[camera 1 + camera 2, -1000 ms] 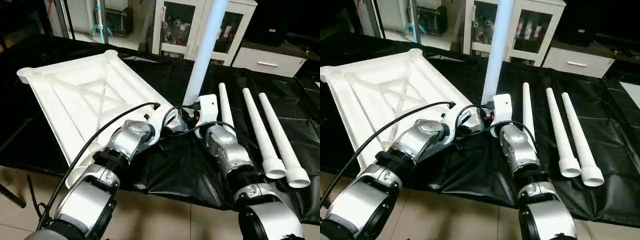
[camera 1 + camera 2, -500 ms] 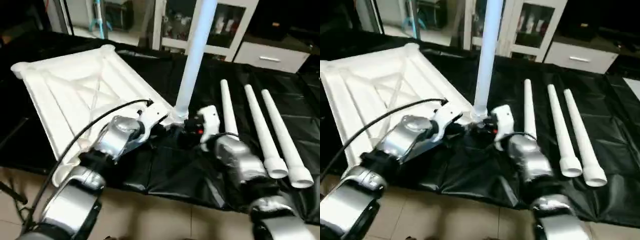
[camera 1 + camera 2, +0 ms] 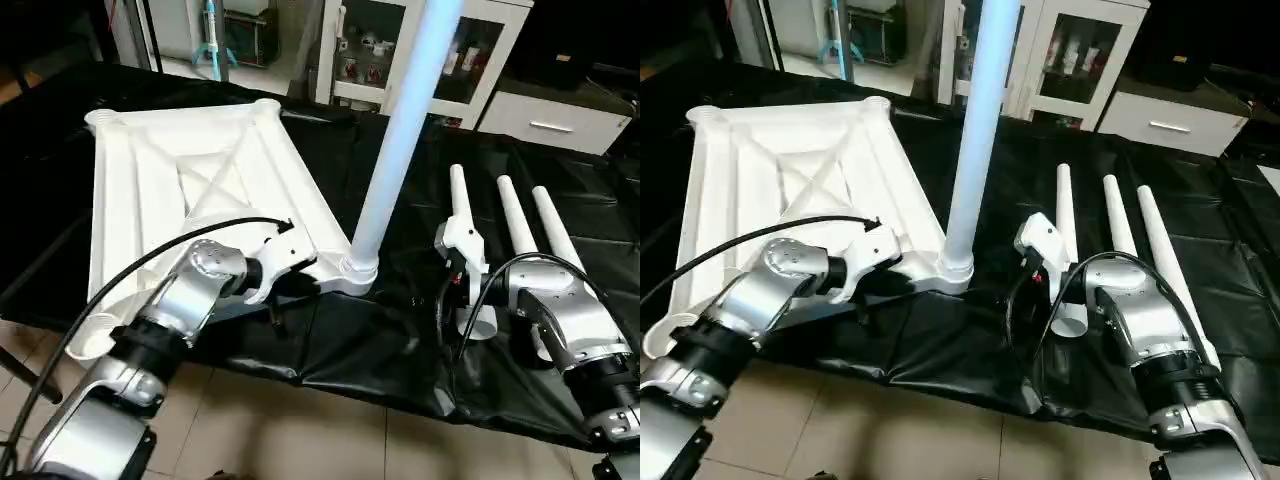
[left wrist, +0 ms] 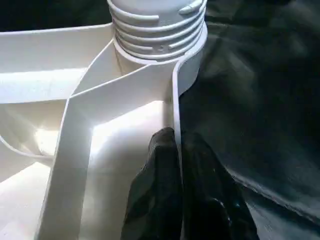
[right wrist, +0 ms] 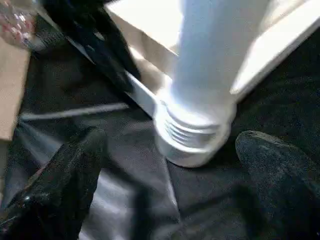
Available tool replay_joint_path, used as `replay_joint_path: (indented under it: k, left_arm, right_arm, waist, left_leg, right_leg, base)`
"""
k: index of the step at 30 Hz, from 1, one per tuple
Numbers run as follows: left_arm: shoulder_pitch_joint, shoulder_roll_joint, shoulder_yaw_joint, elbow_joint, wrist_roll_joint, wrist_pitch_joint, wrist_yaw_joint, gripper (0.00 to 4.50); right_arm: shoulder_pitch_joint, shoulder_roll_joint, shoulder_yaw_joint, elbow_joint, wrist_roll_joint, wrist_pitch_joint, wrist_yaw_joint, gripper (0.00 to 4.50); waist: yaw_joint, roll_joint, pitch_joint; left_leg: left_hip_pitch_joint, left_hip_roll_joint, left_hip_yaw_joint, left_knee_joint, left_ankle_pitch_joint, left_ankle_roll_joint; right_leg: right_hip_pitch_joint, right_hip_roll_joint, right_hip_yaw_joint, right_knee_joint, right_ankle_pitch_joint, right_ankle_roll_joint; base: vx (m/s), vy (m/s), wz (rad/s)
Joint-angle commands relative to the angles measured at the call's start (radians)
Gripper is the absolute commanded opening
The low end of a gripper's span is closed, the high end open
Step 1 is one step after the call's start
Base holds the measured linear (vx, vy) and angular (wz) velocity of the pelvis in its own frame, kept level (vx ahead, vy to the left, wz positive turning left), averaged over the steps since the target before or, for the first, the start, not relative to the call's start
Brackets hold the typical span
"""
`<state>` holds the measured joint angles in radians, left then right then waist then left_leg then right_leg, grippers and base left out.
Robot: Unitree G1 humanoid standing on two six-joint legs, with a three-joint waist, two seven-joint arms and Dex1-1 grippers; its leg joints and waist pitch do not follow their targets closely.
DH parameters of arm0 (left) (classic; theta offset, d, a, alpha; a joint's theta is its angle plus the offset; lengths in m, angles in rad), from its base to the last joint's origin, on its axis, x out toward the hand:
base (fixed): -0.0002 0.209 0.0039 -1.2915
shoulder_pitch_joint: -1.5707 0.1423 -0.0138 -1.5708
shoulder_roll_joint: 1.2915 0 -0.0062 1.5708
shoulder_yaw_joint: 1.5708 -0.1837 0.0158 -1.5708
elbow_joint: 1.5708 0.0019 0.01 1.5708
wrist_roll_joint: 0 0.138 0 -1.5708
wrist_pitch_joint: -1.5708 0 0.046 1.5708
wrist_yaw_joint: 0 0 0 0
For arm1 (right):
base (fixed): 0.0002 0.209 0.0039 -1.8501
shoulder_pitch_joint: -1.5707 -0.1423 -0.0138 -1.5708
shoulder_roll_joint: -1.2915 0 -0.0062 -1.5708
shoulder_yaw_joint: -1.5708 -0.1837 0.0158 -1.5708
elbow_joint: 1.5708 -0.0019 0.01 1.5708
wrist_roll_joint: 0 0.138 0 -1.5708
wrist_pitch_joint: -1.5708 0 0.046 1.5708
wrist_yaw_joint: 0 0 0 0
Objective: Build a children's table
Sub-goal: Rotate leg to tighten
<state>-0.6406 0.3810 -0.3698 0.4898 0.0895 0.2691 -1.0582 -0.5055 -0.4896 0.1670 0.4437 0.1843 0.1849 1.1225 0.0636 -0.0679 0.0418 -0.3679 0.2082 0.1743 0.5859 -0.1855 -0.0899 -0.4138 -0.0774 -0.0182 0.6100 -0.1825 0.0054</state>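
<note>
The children's table top [image 3: 180, 190] lies upside down on the black cloth, its X ribs facing up. One white leg [image 3: 395, 150] stands upright in the near right corner socket [image 4: 155, 30], threads showing at its base. My left gripper [image 4: 175, 137] is shut on the top's rim wall just beside that socket. My right gripper [image 5: 172, 150] hangs open a short way to the right of the leg's base [image 5: 192, 135], fingers wide apart and touching nothing. Three loose legs [image 3: 1118, 225] lie side by side on the cloth to the right.
The black-cloth work table ends at its front edge [image 3: 330, 370], with tiled floor below. A glass-door cabinet [image 3: 400, 60] and a white drawer unit [image 3: 550, 125] stand behind. A black cable [image 3: 150, 265] runs along my left forearm.
My right gripper has opened and pulled back to the right, off the standing leg's base. My left gripper stays shut on the rim. The camera has shifted.
</note>
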Motion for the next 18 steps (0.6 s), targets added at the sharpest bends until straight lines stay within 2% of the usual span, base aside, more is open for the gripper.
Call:
replay_joint_path:
  k: [1, 4, 8, 9, 12, 13, 15, 17, 18]
  left_arm:
    - [0.03, 0.006, -0.071, -0.003, 0.009, -0.008, -0.068, 0.0]
    - [0.041, 0.019, -0.084, -0.034, -0.001, -0.016, -0.112, 0.0]
    - [0.063, 0.041, -0.103, -0.098, -0.021, -0.014, -0.184, 0.0]
    - [0.064, 0.042, -0.104, -0.1, -0.02, -0.013, -0.186, 0.0]
    - [0.069, 0.049, -0.11, -0.114, -0.017, -0.01, -0.205, 0.0]
    - [0.071, 0.054, -0.114, -0.121, -0.015, -0.009, -0.217, 0.0]
    - [0.071, 0.057, -0.115, -0.123, -0.014, -0.01, -0.219, 0.0]
    - [0.07, 0.06, -0.115, -0.124, -0.012, -0.012, -0.218, 0.0]
    - [0.07, 0.06, -0.115, -0.124, -0.012, -0.012, -0.218, 0.0]
  right_arm:
    - [-0.015, -0.014, 0.015, -0.002, -0.019, 0.001, 0.001, 4.48]
    - [-0.025, 0.001, 0.028, 0.013, -0.019, -0.003, 0.003, 4.48]
    - [-0.045, 0.032, 0.05, 0.046, -0.021, -0.023, 0.036, 4.48]
    - [-0.046, 0.034, 0.051, 0.048, -0.022, -0.025, 0.039, 4.48]
    - [-0.051, 0.04, 0.057, 0.055, -0.022, -0.031, 0.069, 4.48]
    - [-0.054, 0.04, 0.069, 0.059, -0.019, -0.037, 0.104, 4.48]
    - [-0.055, 0.04, 0.076, 0.06, -0.015, -0.04, 0.122, 4.48]
    - [-0.057, 0.037, 0.089, 0.064, -0.014, -0.051, 0.143, 4.48]
    - [-0.057, 0.037, 0.089, 0.064, -0.014, -0.051, 0.143, 4.32]
  waist:
    - [0.0, 0.003, -0.058]
    - [0.001, 0.005, -0.058]
    - [0.0, 0.006, -0.056]
    - [0.002, 0.003, -0.055]
    - [0.008, 0.004, -0.055]
    - [0.011, -0.003, -0.055]
    - [0.015, 0.0, -0.056]
    - [0.016, -0.003, -0.057]
    - [0.016, -0.003, -0.057]
  left_leg:
    - [0.01, 0.016, 0.007, -0.066, -0.166, 0.046]
    - [0.012, 0.016, 0.008, -0.065, -0.151, 0.057]
    - [0.013, 0.019, 0.008, -0.068, -0.187, 0.047]
    - [0.015, 0.02, 0.009, -0.068, -0.193, 0.045]
    - [0.016, 0.019, 0.009, -0.068, -0.194, 0.04]
    - [0.015, 0.02, 0.01, -0.068, -0.186, 0.042]
    - [0.016, 0.02, 0.01, -0.067, -0.172, 0.044]
    - [0.015, 0.018, 0.011, -0.066, -0.162, 0.047]
    - [0.014, 0.018, 0.01, -0.066, -0.161, 0.049]
  right_leg:
    - [0.048, -0.039, 0.019, -0.059, -0.085, -0.234]
    - [0.048, -0.039, 0.019, -0.055, -0.053, -0.246]
    - [0.046, -0.041, 0.019, -0.057, -0.095, -0.252]
    - [0.044, -0.041, 0.019, -0.059, -0.108, -0.248]
    - [0.045, -0.04, 0.02, -0.059, -0.113, -0.238]
    - [0.046, -0.041, 0.02, -0.057, -0.109, -0.236]
    - [0.046, -0.042, 0.02, -0.055, -0.097, -0.235]
    - [0.047, -0.041, 0.02, -0.054, -0.082, -0.237]
    - [0.048, -0.041, 0.02, -0.053, -0.079, -0.237]
  base:
    - [0.0, 0.0, 0.0]
    - [0.0, 0.0, 0.0]
    - [0.0, 0.0, 0.0]
    - [0.0, 0.0, 0.0]
    - [0.0, 0.0, 0.0]
    - [0.0, 0.0, 0.0]
    - [0.0, 0.0, 0.0]
    - [0.0, 0.0, 0.0]
    - [0.0, 0.0, 0.0]
